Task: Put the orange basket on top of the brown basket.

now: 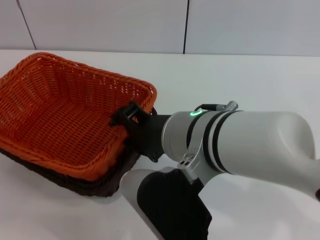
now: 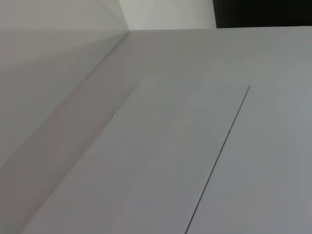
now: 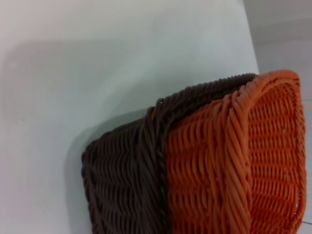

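Orange basket [image 1: 60,115] nested in brown basket [image 1: 107,186], left side of table [image 1: 240,80]; brown shows only along near edge and right corner. Right gripper [image 1: 131,114] at orange basket's right rim; jaw state can't tell. Left gripper not in view.

Handling guess: light, stiff-ish woven tray, weave flexes some, not fragile. Braided rim [image 3: 233,146] gives best hold: thick, textured, low slip.

Orange basket [image 1: 60,115] nested atop brown basket [image 1: 100,187], left on table [image 1: 250,80].
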Robot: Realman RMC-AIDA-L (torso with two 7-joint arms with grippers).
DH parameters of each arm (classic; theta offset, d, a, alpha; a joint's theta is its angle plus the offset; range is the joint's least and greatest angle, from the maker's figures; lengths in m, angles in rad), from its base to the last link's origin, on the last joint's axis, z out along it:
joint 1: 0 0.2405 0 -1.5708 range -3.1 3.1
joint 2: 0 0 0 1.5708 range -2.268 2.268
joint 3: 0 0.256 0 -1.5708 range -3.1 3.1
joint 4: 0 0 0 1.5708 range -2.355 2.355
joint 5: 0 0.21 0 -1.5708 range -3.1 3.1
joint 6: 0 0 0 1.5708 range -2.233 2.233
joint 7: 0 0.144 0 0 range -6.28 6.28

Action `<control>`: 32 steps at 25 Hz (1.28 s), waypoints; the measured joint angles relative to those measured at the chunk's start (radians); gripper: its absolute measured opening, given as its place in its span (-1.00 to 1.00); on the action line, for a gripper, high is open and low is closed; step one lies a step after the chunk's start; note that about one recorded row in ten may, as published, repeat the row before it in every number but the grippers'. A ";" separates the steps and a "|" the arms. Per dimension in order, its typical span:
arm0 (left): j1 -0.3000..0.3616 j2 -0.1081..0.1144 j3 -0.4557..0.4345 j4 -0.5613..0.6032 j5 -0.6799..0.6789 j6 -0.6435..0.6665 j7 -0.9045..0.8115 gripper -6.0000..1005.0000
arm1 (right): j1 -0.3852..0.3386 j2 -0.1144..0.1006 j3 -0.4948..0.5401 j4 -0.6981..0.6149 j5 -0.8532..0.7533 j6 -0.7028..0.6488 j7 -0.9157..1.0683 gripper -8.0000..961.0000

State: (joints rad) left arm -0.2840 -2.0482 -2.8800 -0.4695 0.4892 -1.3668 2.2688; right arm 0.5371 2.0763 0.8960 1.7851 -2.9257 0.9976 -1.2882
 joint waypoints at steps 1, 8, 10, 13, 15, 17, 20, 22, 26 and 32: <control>0.000 0.000 0.000 -0.001 0.000 0.000 0.000 0.32 | 0.000 0.000 0.002 -0.004 0.001 -0.005 -0.006 -0.11; 0.000 0.000 0.005 -0.001 0.000 -0.002 -0.002 0.32 | -0.005 0.000 0.002 -0.008 0.002 -0.012 -0.013 -0.07; 0.000 0.001 0.006 0.000 0.000 -0.002 -0.005 0.32 | -0.009 0.000 0.003 0.004 0.002 0.002 -0.012 -0.07; 0.001 0.000 0.006 -0.002 0.000 -0.002 -0.009 0.32 | -0.026 -0.001 0.012 0.042 0.002 0.036 -0.008 -0.07; 0.002 0.000 0.005 0.001 0.000 -0.001 -0.010 0.32 | -0.048 -0.001 0.015 0.075 0.002 0.051 -0.011 -0.07; 0.002 0.001 0.005 0.003 0.000 0.002 -0.010 0.32 | -0.069 -0.002 0.019 0.107 0.002 0.061 -0.016 -0.07; 0.002 0.001 0.005 0.004 0.005 0.007 -0.011 0.32 | -0.092 -0.001 0.027 0.157 0.002 0.098 -0.017 -0.07; 0.002 0.001 0.005 0.008 0.006 0.011 -0.011 0.32 | -0.106 -0.001 0.029 0.189 0.002 0.116 -0.017 -0.07; 0.002 0.001 0.005 0.021 0.006 0.024 -0.011 0.32 | -0.139 -0.001 0.038 0.244 0.002 0.145 -0.015 -0.07; 0.003 0.000 0.005 0.027 0.009 0.030 -0.011 0.32 | -0.149 0.000 0.098 0.243 0.002 0.098 -0.016 -0.07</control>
State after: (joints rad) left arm -0.2812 -2.0484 -2.8746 -0.4423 0.4984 -1.3372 2.2579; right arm 0.3884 2.0767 0.9943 2.0278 -2.9238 1.0952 -1.3047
